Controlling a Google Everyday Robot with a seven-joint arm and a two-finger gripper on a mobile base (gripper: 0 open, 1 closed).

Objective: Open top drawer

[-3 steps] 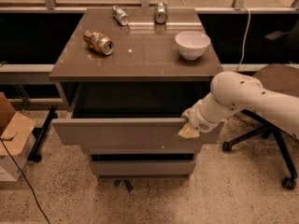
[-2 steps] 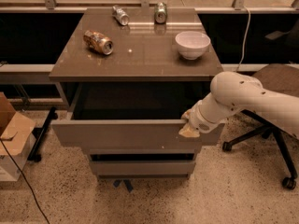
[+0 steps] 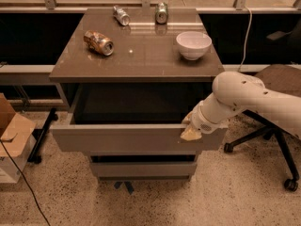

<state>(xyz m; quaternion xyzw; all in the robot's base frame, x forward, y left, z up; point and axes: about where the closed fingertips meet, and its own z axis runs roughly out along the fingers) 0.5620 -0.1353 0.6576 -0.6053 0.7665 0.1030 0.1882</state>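
Observation:
The top drawer [image 3: 127, 138] of the grey-brown cabinet stands pulled out well beyond the countertop, its dark deep interior [image 3: 136, 105] showing. Its flat handleless front faces me. My gripper [image 3: 190, 131] sits at the upper right edge of the drawer front, its pale fingertips hooked over the rim. The white arm [image 3: 249, 100] reaches in from the right.
On the countertop [image 3: 141, 55] lie a brown can [image 3: 99, 42] on its side, a silver can [image 3: 121, 15], a green can [image 3: 161, 12] and a white bowl [image 3: 193, 44]. A lower drawer [image 3: 141, 168] is slightly out. An office chair [image 3: 277, 126] stands right; a cardboard box [image 3: 11, 135] left.

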